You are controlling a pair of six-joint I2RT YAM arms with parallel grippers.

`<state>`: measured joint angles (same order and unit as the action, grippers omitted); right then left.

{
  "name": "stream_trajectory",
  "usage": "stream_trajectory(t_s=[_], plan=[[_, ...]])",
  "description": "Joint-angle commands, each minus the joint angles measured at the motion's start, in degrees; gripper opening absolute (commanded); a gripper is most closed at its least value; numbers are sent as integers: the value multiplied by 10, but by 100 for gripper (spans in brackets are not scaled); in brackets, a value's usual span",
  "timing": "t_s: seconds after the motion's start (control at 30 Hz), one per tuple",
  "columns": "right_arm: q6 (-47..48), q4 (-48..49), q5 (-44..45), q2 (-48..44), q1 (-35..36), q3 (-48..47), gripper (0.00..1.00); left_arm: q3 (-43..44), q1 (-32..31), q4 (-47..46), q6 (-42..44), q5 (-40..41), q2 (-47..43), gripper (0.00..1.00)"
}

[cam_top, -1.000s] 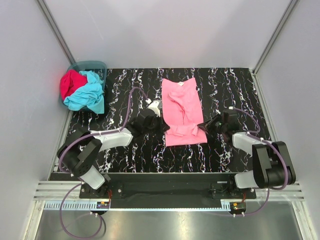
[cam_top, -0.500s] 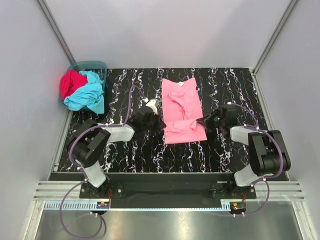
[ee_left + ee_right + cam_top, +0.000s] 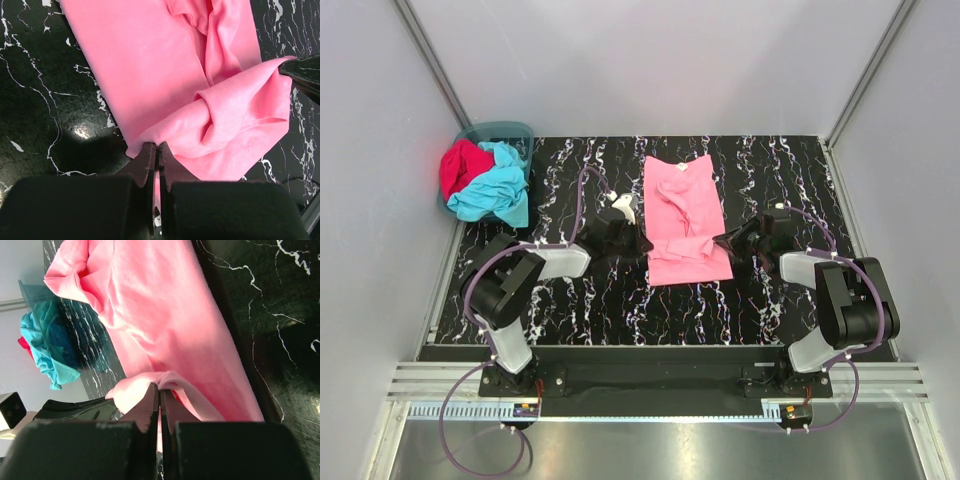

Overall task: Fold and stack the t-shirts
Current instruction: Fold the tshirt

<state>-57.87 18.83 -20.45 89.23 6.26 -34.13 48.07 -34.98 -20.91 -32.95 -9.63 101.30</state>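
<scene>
Black arms (image 3: 505, 290) carry pale grey links (image 3: 560, 262), purple cables (image 3: 580, 190), black jaws.

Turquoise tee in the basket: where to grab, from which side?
Best bet: pinch the flap of the turquoise tee spilling over the teal basket's near rim, coming down from the near side; it hangs free of the red tee.

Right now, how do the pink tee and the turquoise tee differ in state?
The pink tee lies stretched out on the table with its near end bunched up; the turquoise tee sits crumpled in a heap in the basket. The left gripper and right gripper are each shut on the pink tee's near end; neither touches the turquoise tee. Shared: both are plain tees, neither fully folded.
</scene>
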Motion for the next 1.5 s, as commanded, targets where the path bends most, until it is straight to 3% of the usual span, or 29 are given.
stream_trajectory(t_s=[0.0, 0.27, 0.37, 0.4, 0.5, 1.0, 1.47], plan=[[-3, 38, 20, 9, -5, -11, 0, 25, 6, -38, 10, -10, 7, 2], [-8, 81, 16, 48, -5, -1, 0, 34, 7, -38, 10, -17, 16, 2], [-5, 90, 20, 51, -5, 1, 15, 32, 7, -46, 10, -27, 15, 2], [-4, 93, 19, 50, -5, 1, 25, 28, 7, -48, 10, -29, 14, 2], [2, 90, 21, 33, -5, 0, 31, 19, 7, -57, 8, -30, 7, 2], [20, 14, 5, -77, -4, 37, 34, 3, 7, -72, -1, -38, -10, 0], [28, 13, -4, -96, -4, 98, 35, 0, 7, -77, -4, -40, -8, 0]])
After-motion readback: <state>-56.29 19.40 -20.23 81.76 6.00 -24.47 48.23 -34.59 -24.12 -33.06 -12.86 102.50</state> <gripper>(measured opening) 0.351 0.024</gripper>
